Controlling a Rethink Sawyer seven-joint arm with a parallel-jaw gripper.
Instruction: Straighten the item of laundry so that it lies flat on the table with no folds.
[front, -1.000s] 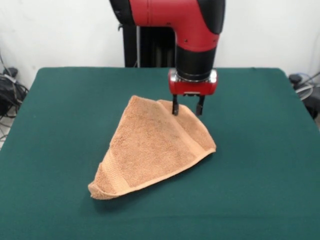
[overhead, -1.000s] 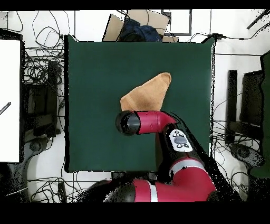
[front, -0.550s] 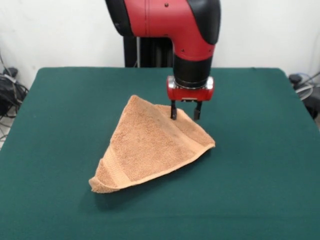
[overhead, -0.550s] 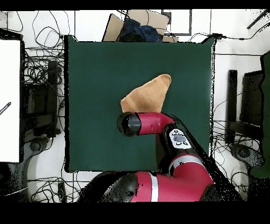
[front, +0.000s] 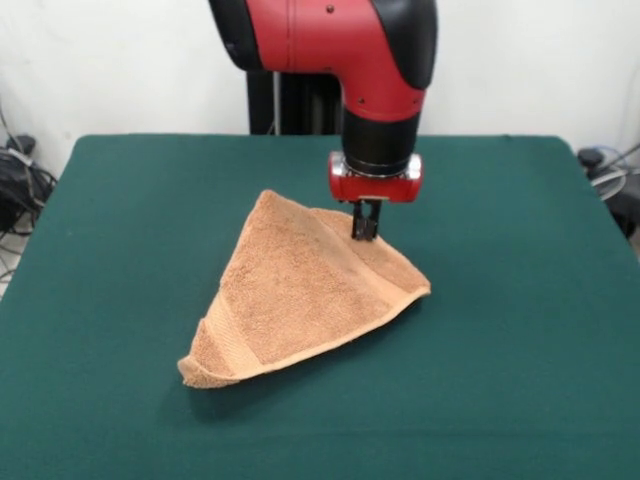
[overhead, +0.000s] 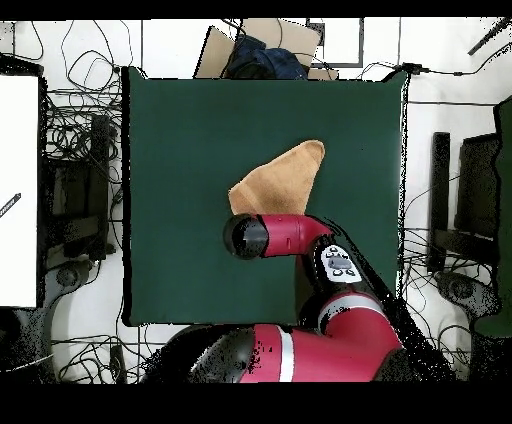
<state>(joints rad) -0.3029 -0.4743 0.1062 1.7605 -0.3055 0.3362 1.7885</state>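
The towel (front: 305, 295) lies near the middle of the green table (front: 520, 400), a little toward the front. It is not flat. It is folded over into a pointy three-sided shape, with one layer on top of another. The nearest corner sits at about 7 o'clock from the middle of the towel, and you can see a woven band just above it. Another corner pokes out at about 3 o'clock. The top point is at about 11 o'clock.

Farther back, at about 1 o'clock on the towel, the gripper (front: 365, 230) comes straight down from the red arm (front: 340, 45). Half a second ago its two fingers stood apart, one over the towel's back layer and one by its edge. Now they are pressed close together, and they look to be pinching that edge of the towel between them. The towel itself has not moved.

From above, the arm covers the gripper, so only the towel's far part shows there (overhead: 285, 180).

This looks like the grab step just finished. The towel is still folded, so the real job is not done. Next the arm probably has to lift and pull that layer open.
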